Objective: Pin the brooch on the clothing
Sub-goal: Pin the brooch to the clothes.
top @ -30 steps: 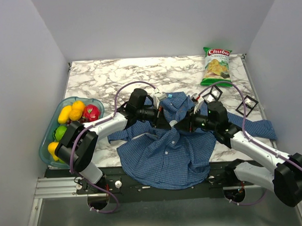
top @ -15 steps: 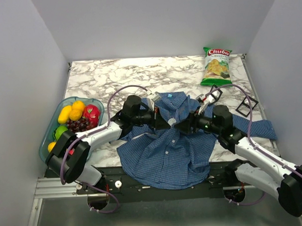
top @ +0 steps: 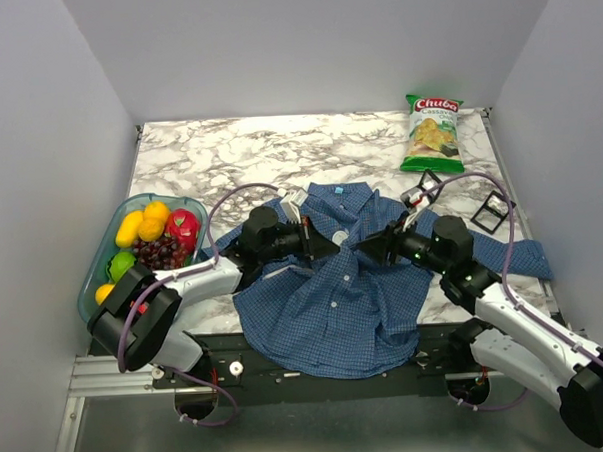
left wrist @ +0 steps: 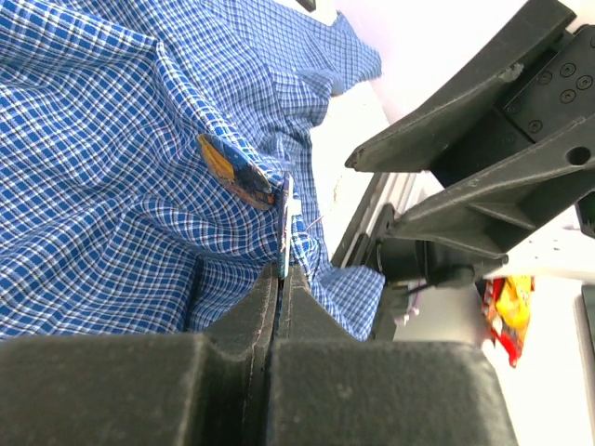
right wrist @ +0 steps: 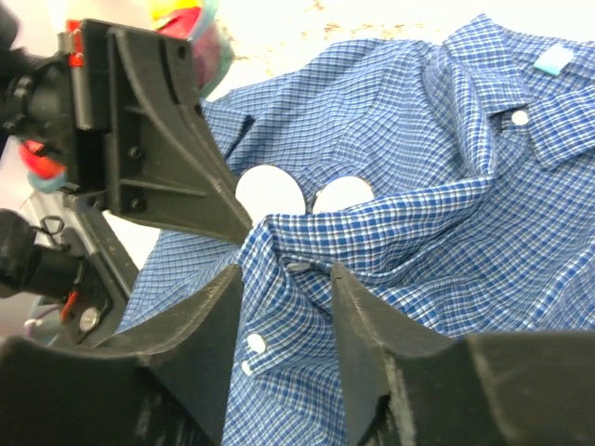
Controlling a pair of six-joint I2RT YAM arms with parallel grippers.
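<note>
Over the white marble-veined desk (top: pixel 278 147), our left gripper (left wrist: pixel 282 271) clamps the orange-and-blue brooch (left wrist: pixel 234 172) against the blue checked button-up shirt (top: pixel 335 305) ahead; our right gripper (right wrist: pixel 286 279), half-spread astride a fold (right wrist: pixel 297 243), should steady it, we judge.

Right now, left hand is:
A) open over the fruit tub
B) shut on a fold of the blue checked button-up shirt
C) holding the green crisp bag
B: the left wrist view shows the left hand closed tight on an edge of the blue checked button-up shirt.
</note>
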